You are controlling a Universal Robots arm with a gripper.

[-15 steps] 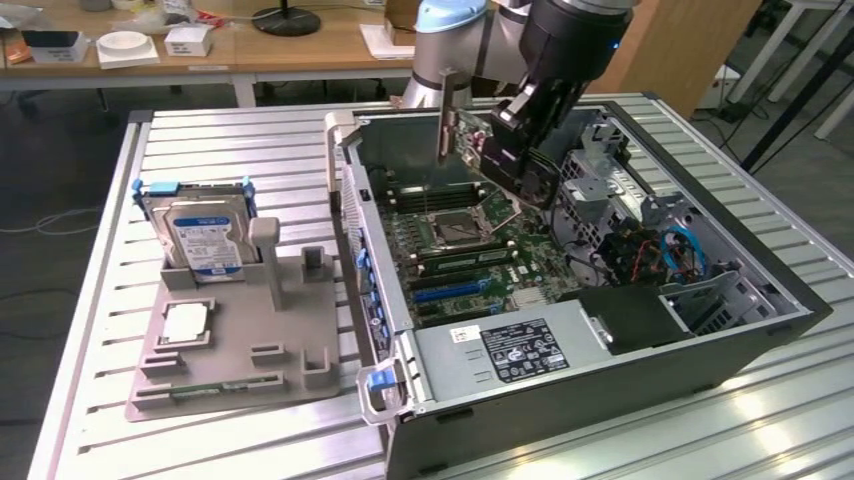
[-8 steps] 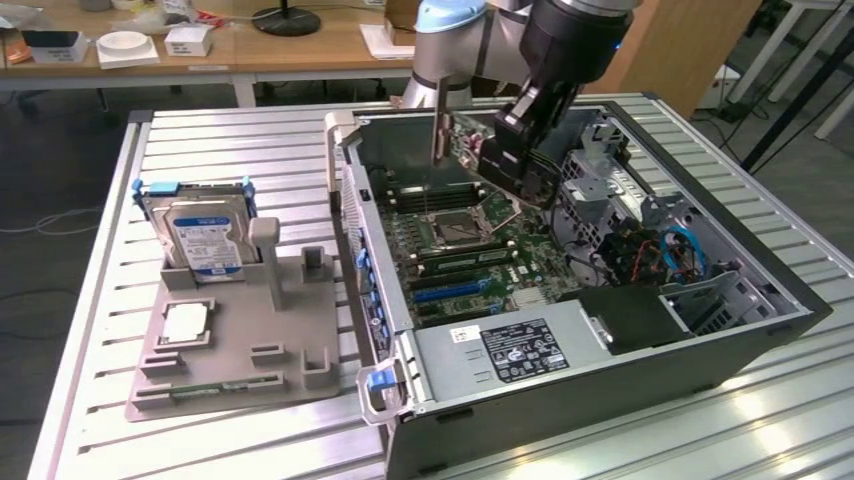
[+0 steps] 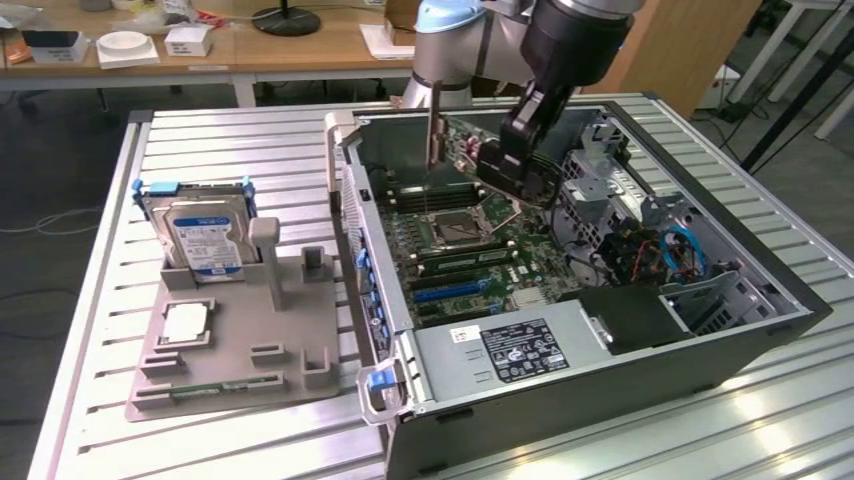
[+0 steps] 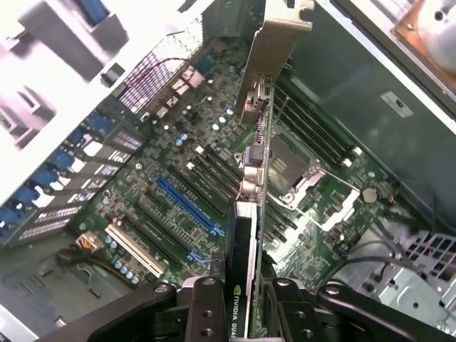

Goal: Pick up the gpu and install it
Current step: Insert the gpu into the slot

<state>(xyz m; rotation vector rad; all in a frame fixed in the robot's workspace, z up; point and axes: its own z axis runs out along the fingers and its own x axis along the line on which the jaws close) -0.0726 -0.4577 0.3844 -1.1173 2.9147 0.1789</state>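
We see the pincer (image 4: 246,301) clamped on the thin, flat gpu (image 4: 255,153). Its shiny metal end plate hangs above the green motherboard (image 4: 164,157) inside the open computer case (image 3: 627,385).

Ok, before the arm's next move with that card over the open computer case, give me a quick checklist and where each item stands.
1. gpu clamped in the gripper: ok.
2. gpu over the open case, above the motherboard: ok.
3. Long blue slot free of any card: ok.
4. Card's lower edge lined up with that slot: cannot tell.
5. gpu seated in a slot: not ok, it hangs clear of the board.
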